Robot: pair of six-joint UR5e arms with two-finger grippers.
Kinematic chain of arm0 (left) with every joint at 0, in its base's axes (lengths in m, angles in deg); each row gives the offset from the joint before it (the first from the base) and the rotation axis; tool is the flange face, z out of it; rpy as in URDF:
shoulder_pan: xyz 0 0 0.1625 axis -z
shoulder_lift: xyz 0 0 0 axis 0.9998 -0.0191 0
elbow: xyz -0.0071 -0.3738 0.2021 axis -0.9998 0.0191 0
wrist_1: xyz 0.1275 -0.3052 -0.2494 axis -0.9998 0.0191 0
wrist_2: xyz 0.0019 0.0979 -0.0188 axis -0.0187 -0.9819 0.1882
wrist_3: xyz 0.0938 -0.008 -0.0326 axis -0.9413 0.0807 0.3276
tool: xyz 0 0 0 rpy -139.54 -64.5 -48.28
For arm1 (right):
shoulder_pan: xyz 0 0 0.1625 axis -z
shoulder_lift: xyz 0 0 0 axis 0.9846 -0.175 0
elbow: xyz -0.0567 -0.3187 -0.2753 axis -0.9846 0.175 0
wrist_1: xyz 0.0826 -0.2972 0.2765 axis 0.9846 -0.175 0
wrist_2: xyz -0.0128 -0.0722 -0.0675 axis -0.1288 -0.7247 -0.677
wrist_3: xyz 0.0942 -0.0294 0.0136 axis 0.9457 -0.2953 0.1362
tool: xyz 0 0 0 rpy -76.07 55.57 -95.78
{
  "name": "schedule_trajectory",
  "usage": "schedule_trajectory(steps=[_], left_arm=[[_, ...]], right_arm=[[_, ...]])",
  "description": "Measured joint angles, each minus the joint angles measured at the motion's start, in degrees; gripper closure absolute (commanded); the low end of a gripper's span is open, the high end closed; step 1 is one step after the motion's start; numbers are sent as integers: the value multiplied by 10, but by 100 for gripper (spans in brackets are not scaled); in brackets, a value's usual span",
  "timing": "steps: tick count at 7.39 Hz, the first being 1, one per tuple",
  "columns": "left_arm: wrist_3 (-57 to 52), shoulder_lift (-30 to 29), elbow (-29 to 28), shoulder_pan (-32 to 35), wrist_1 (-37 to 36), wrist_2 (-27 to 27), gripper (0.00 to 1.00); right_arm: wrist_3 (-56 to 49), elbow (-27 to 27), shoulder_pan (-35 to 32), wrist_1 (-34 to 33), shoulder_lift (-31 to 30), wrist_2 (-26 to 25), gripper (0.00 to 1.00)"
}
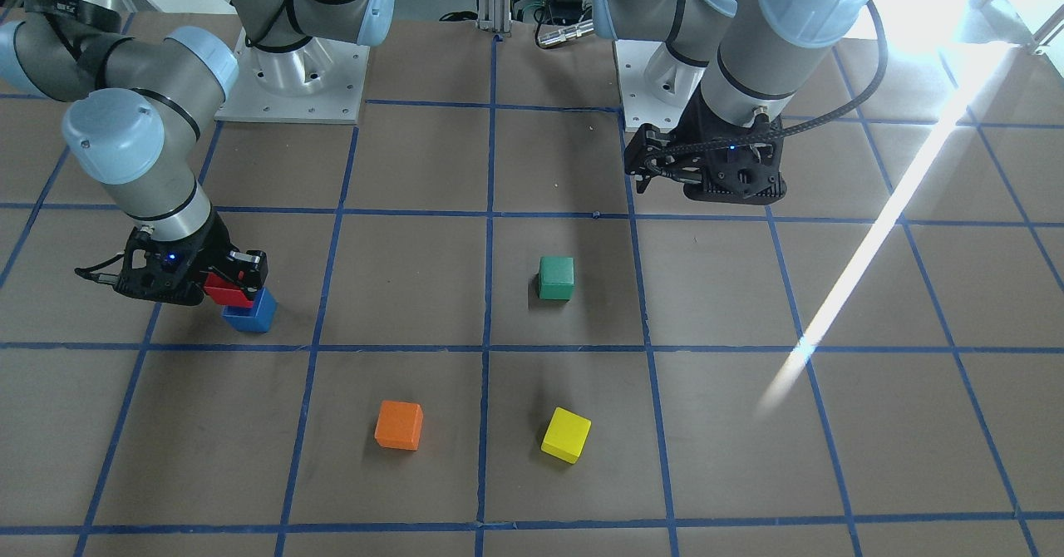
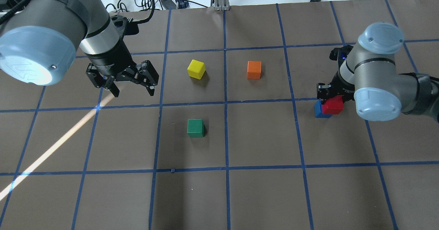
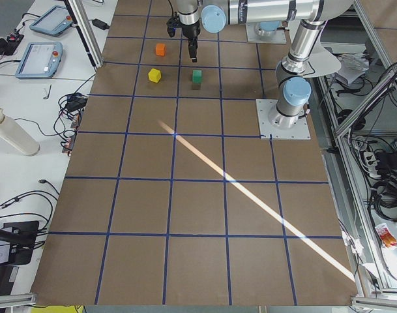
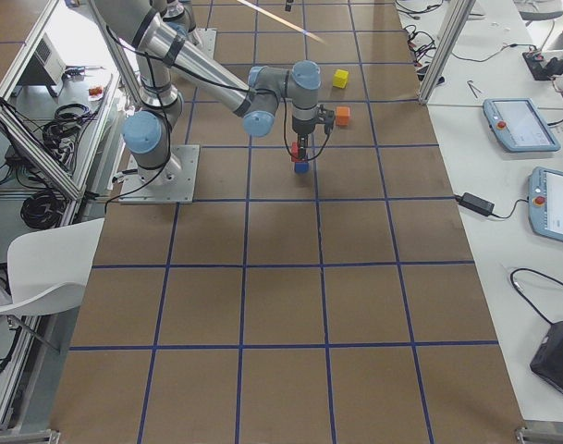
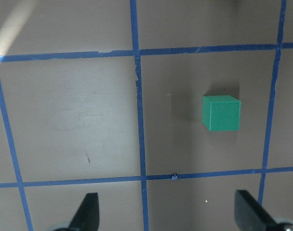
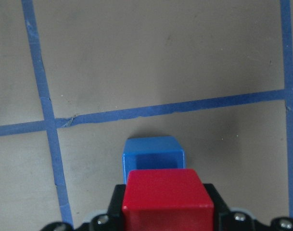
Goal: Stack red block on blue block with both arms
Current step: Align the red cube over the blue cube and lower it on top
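My right gripper (image 1: pixel 233 284) is shut on the red block (image 1: pixel 224 290). It holds the block just over the blue block (image 1: pixel 250 314), which sits on the table. In the overhead view the red block (image 2: pixel 333 105) is offset to one side of the blue block (image 2: pixel 319 110). In the right wrist view the red block (image 6: pixel 168 195) covers the near part of the blue block (image 6: pixel 153 151). I cannot tell whether they touch. My left gripper (image 2: pixel 133 92) is open and empty, hovering above the table away from both blocks.
A green block (image 2: pixel 196 127) lies near the table's middle and shows in the left wrist view (image 5: pixel 221 113). A yellow block (image 2: pixel 196 68) and an orange block (image 2: pixel 254 69) lie further out. A bright sunlight streak (image 2: pixel 58 140) crosses the left side.
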Motion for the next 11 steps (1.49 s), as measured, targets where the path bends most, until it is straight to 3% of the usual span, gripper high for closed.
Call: schedule_trajectory(steps=[6,7,8,9,11], left_arm=[[0,0,0,0,-1,0,0],[0,-1,0,0,-2,0,0],[0,-1,-1,0,-2,0,0],[0,-1,-1,0,-2,0,0],[0,-1,-1,0,-3,0,0]], right_arm=[[4,3,-1,-1,7,1,96],[4,4,-1,-5,10,0,92],[4,4,0,-7,11,1,50],[3,4,0,-7,12,1,32],[4,4,0,-8,12,16,27]])
